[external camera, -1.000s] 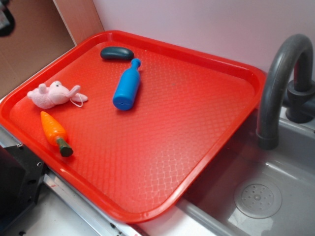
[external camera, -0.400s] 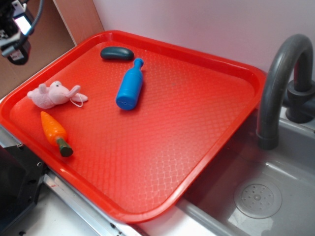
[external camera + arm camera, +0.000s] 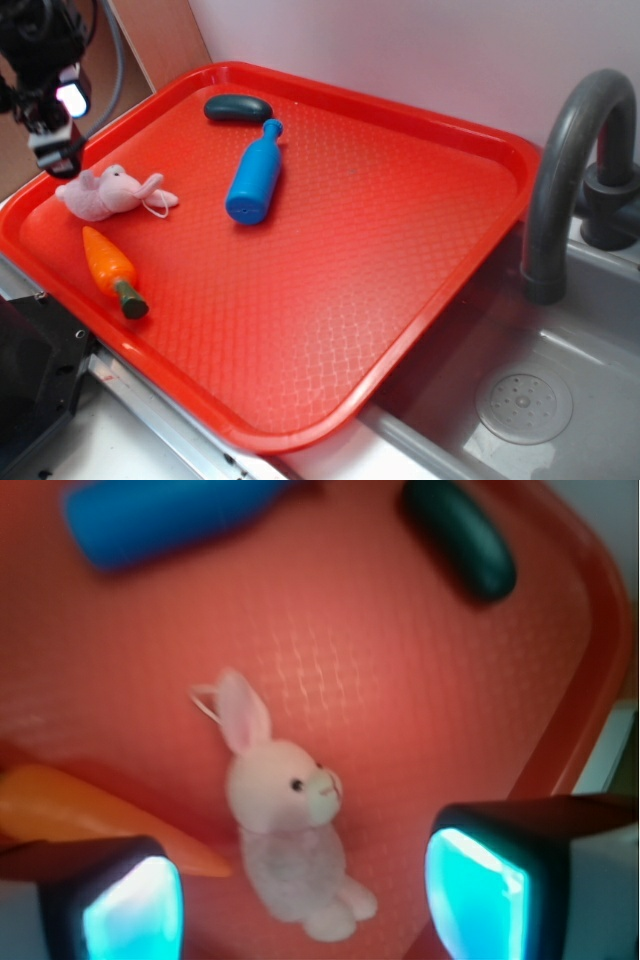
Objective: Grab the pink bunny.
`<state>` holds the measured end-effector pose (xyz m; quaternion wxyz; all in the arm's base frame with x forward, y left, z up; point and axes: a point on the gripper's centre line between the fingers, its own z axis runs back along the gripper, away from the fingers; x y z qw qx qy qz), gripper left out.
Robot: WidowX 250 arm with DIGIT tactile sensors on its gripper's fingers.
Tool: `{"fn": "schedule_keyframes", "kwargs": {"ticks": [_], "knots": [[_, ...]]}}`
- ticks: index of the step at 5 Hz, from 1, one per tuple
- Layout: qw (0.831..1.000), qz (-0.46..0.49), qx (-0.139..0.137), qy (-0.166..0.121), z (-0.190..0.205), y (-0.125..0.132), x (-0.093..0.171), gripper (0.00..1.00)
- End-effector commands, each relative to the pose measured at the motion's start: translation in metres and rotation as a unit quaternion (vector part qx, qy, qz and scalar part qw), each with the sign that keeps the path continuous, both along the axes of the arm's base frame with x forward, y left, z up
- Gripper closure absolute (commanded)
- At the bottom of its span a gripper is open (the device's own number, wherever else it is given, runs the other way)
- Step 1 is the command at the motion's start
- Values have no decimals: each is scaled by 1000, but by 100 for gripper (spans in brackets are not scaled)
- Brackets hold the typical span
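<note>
The pink bunny (image 3: 100, 193) lies on its side at the left end of the red tray (image 3: 400, 260), ears and white loop string toward the tray's middle. In the wrist view the pink bunny (image 3: 285, 820) rests between and beyond my two fingers, touching neither. My gripper (image 3: 55, 150) hangs just above and behind the bunny at the tray's left rim. My gripper (image 3: 300, 905) is open, its glowing cyan pads (image 3: 475, 890) spread wide on either side of the bunny's body.
An orange carrot (image 3: 112, 270) lies just in front of the bunny. A blue bottle (image 3: 253, 177) and a dark oval object (image 3: 238, 108) lie further along the tray. A grey faucet (image 3: 570, 170) and sink (image 3: 520, 400) are at the right.
My gripper has come down from the top left corner to just above the bunny. The blue bottle has shifted slightly on the tray. The bunny has not moved.
</note>
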<state>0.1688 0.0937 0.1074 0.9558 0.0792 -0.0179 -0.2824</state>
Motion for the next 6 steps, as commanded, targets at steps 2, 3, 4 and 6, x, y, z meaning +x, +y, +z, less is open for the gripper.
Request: {"fn": "schedule_keyframes", "kwargs": {"ticks": [2,3,4,6], "knots": [[997,-57,-20,45,-49,-4,6,0],[997,-49,-12,64,-69,-3,8,0],[997,-11,-5,70,-79,4,10,46],[999,19,-4,39,-47,6,13,100]]}}
